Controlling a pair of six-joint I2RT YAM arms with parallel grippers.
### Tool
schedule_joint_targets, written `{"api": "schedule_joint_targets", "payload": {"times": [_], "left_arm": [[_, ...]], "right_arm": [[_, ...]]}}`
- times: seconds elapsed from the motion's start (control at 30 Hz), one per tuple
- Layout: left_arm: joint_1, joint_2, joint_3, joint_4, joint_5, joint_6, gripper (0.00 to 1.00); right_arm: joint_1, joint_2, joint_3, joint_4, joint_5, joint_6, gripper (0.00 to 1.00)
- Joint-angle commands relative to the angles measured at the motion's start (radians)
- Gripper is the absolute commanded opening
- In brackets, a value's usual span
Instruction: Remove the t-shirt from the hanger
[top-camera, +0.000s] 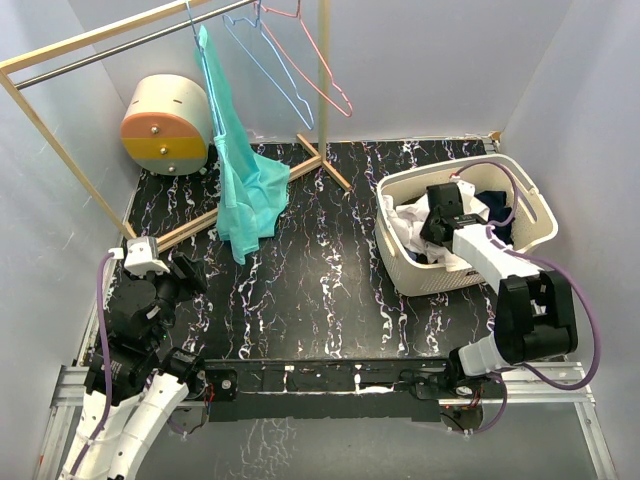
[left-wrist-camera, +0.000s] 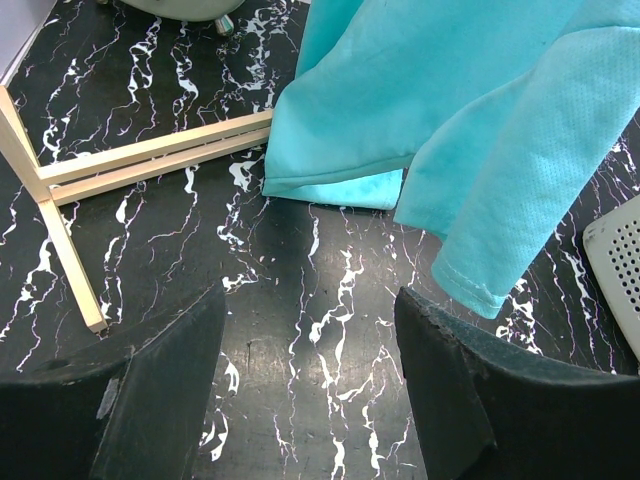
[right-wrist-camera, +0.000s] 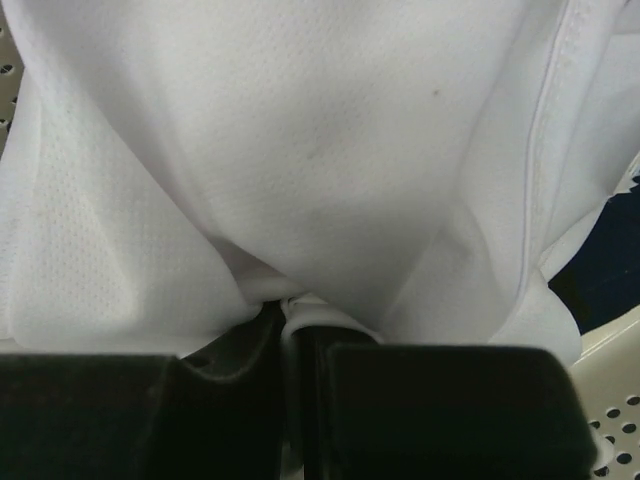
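Observation:
A teal t-shirt (top-camera: 245, 180) hangs from a hanger hook (top-camera: 193, 22) on the rail (top-camera: 120, 42) at the back left; its lower part sags onto the black marbled table. In the left wrist view the t-shirt (left-wrist-camera: 450, 110) fills the upper right, with a sleeve reaching down close to the right finger. My left gripper (top-camera: 185, 275) is open and empty near the front left, short of the shirt (left-wrist-camera: 310, 380). My right gripper (top-camera: 432, 228) is down in the laundry basket, shut on a fold of white garment (right-wrist-camera: 300, 150), which bunches between its fingers (right-wrist-camera: 295, 320).
A blue hanger (top-camera: 270, 70) and a pink hanger (top-camera: 325, 70) hang empty on the rail. The rack's wooden foot (left-wrist-camera: 150, 155) lies left of the shirt. A cream, orange and yellow drum (top-camera: 168, 125) stands at the back left. The cream basket (top-camera: 530, 190) holds white and dark clothes.

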Motion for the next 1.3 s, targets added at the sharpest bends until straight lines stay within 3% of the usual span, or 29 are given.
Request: {"api": "schedule_joint_targets", "payload": {"times": [0.0,0.07,0.2,0.3,0.37,0.4,0.43,0.5,0.57,0.6,0.63,0.67,0.73,0.87,0.97,1.13,1.2,1.27], "left_arm": [[0.004,-0.001,-0.006,-0.001,-0.006,0.003,0.67],[0.005,0.0,-0.007,0.0,-0.006,0.003,0.67],[0.005,0.006,-0.006,0.001,-0.002,0.005,0.68],[0.005,0.014,-0.006,0.002,0.004,0.006,0.74],[0.004,0.018,-0.006,0.003,0.006,0.006,0.78],[0.005,0.019,-0.006,0.002,0.007,0.006,0.78],[0.005,0.019,-0.006,0.002,0.008,0.006,0.79],[0.005,0.018,-0.005,0.004,0.01,0.006,0.79],[0.005,0.015,-0.005,0.003,0.01,0.006,0.79],[0.005,0.013,-0.006,0.004,0.011,0.006,0.79],[0.005,0.013,-0.007,0.004,0.011,0.007,0.79],[0.005,0.011,-0.006,0.006,0.011,0.008,0.79],[0.005,0.011,-0.007,0.005,0.011,0.008,0.79],[0.005,0.007,-0.004,0.001,0.004,0.005,0.79],[0.006,-0.002,-0.005,-0.002,-0.008,0.002,0.79],[0.006,-0.015,-0.006,-0.003,-0.018,-0.001,0.79],[0.005,-0.014,-0.007,-0.003,-0.019,-0.002,0.79],[0.005,-0.008,-0.005,-0.003,-0.016,-0.002,0.79]], "right_arm": [[-0.006,0.06,-0.008,0.027,-0.074,0.023,0.08],[-0.007,0.052,-0.001,0.023,-0.068,0.022,0.11],[-0.008,-0.017,0.074,-0.064,-0.054,0.014,0.36],[-0.007,-0.095,0.183,-0.144,-0.083,-0.015,0.42],[-0.006,-0.153,0.272,-0.2,-0.14,-0.052,0.74],[-0.006,-0.18,0.311,-0.211,-0.179,-0.073,0.85],[-0.005,-0.204,0.344,-0.218,-0.227,-0.093,0.9],[-0.002,-0.245,0.414,-0.24,-0.292,-0.111,0.89],[0.008,-0.264,0.484,-0.245,-0.394,-0.129,0.79],[0.016,-0.266,0.537,-0.242,-0.458,-0.135,0.52],[0.031,-0.257,0.581,-0.237,-0.526,-0.138,0.18],[0.057,-0.242,0.631,-0.232,-0.58,-0.14,0.09],[0.168,-0.194,0.742,-0.219,-0.638,-0.152,0.08],[0.462,-0.019,1.021,-0.259,-0.534,-0.214,0.08],[0.565,0.172,1.286,-0.346,-0.473,-0.244,0.09],[0.654,0.423,1.598,-0.342,-0.434,-0.268,0.32],[0.691,0.443,1.589,-0.263,-0.392,-0.276,0.46],[0.721,0.452,1.55,-0.179,-0.322,-0.293,0.51]]}}
